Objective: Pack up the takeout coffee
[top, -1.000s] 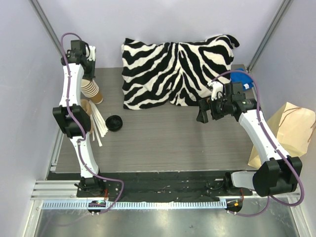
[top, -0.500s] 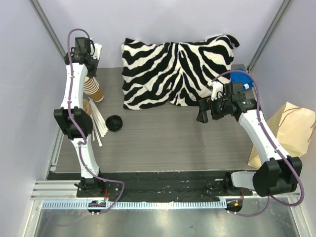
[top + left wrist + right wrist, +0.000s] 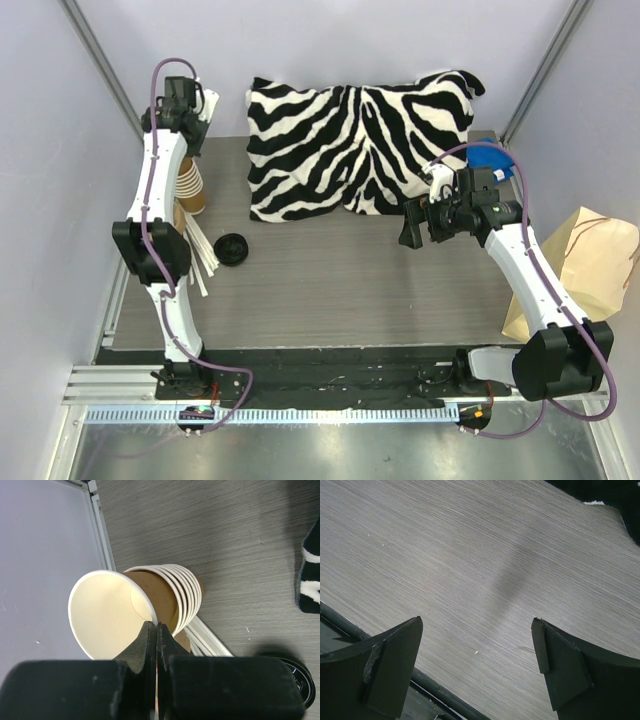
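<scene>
Your worktop is grey wood-grain, boxed in by pale lilac walls, with a zebra-print pillow lying across its far side. Your left claw is raised at the far-left corner and clenched on the wall of 1 unlidded cup, 1 finger inside the rim and 1 outside. Behind that cup in your left wrist view sits the stack of cups; you cannot tell whether the held cup touches it. White stir sticks lie just beside the stack, and a loose black lid rests near them. Your right claw hangs released over bare worktop, its 2 fingers spread wide. A paper bag stands at the right edge. You cannot tell from your views where the takeout coffee is.
</scene>
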Robot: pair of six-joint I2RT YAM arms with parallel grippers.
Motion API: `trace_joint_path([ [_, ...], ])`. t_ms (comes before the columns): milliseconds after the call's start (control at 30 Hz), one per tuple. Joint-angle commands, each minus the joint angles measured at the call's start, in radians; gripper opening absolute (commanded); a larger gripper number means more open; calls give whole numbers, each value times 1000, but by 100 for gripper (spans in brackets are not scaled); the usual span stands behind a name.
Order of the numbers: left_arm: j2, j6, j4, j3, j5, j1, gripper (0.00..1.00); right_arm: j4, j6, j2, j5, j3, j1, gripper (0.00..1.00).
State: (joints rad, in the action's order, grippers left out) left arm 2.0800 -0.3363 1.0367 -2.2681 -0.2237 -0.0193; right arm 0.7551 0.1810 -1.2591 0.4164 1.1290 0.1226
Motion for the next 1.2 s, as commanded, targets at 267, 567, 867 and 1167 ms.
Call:
trace_joint_path([
  [267, -168, -119, -75, -106, -117, -41, 0, -31, -6, 29, 39, 28, -3, 100],
  [567, -290, -145, -52, -93, -54, -93, 0, -30, -12, 35, 48, 29, -1, 100],
  [867, -616, -122, -111, 480, -66, -572, 0, -30, -21, 43, 42, 35, -6, 100],
  [1167, -581, -3, -263, 771, -195, -1024, 0, -30, -20, 47, 27, 18, -12, 100],
])
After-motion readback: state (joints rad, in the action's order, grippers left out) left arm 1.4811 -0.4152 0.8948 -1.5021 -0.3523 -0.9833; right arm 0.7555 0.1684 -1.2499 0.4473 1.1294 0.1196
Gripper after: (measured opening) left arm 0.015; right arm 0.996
